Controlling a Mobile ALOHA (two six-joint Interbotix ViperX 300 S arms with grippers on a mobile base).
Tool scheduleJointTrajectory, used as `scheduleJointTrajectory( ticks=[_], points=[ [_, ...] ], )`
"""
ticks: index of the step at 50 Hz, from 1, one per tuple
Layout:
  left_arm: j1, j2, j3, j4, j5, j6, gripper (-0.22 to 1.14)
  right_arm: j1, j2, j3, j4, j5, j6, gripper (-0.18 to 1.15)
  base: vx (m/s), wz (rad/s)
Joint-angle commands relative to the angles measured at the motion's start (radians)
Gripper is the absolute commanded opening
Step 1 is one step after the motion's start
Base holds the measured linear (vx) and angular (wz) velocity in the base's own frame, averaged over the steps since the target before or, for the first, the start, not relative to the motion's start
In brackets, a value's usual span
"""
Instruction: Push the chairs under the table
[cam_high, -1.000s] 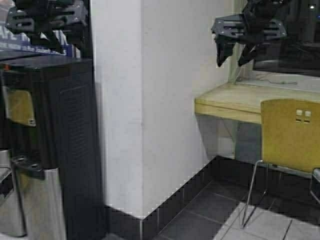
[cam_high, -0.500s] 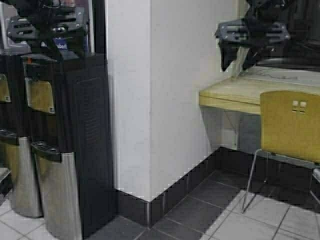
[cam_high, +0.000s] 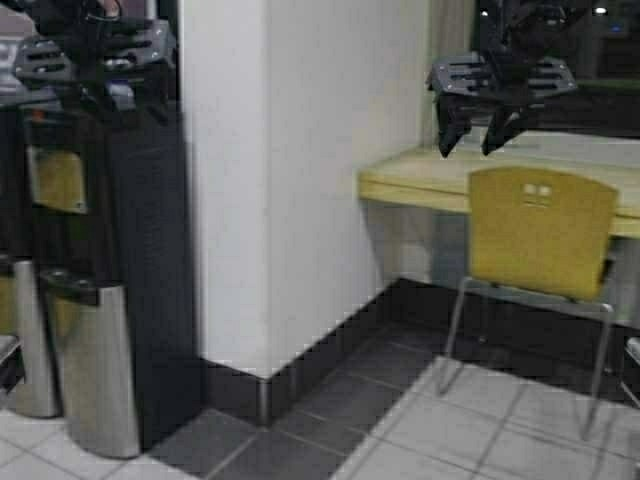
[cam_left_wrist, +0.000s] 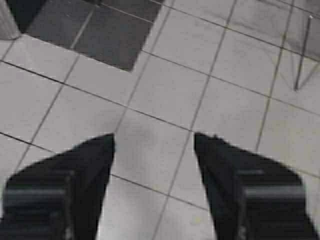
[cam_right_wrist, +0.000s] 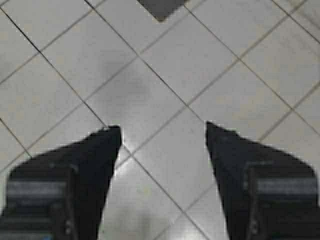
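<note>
Driven on and turned over the last second: no shuffling of furniture, only the whole high view sliding leftward. Now showing a chair (cam_high: 540, 232) complete, back and both near legs, where before cut off by the right edge. Standing at the right, in front of the table (cam_high: 420, 185), with its back turned toward the robot and level with the table's thick front edge; judged already pushed in, with its near legs out on the pale floor tiles (cam_left_wrist: 165, 90).

Held high at the right, above the chair's back and apart from it: right gripper (cam_high: 468, 140), spread wide, gripping nothing, only tiles showing between its fingers in the wrist view. Held high at the left, in front of the dark water dispensers (cam_high: 120, 280): left gripper (cam_left_wrist: 154, 142), likewise spread wide and empty. Between the dispensers and the table, a white pillar (cam_high: 300, 180).

Meaning for the task: better squared to the chair; no contact now, no push left to do.
</note>
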Motion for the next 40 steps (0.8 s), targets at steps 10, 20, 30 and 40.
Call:
scheduleJointTrajectory(
  ticks=[10,20,30,40],
  points=[
    [-0.002,0.0,-0.021,0.012,-0.005,0.009,0.86,-0.009,-0.02,-0.055,0.003,0.002,0.005,0.87,-0.2,-0.26],
    [-0.002,0.032,-0.021,0.014,-0.005,0.005,0.86,-0.012,-0.011,-0.049,0.003,0.008,0.02,0.87,-0.09,-0.24],
    [-0.002,0.034,-0.023,0.012,-0.002,0.0,0.86,-0.012,-0.012,-0.051,0.003,0.008,0.023,0.87,-0.06,-0.32],
    [-0.002,0.046,-0.021,0.012,-0.002,-0.002,0.86,-0.014,-0.006,-0.049,0.003,0.008,0.021,0.87,-0.06,-0.34]
  ],
)
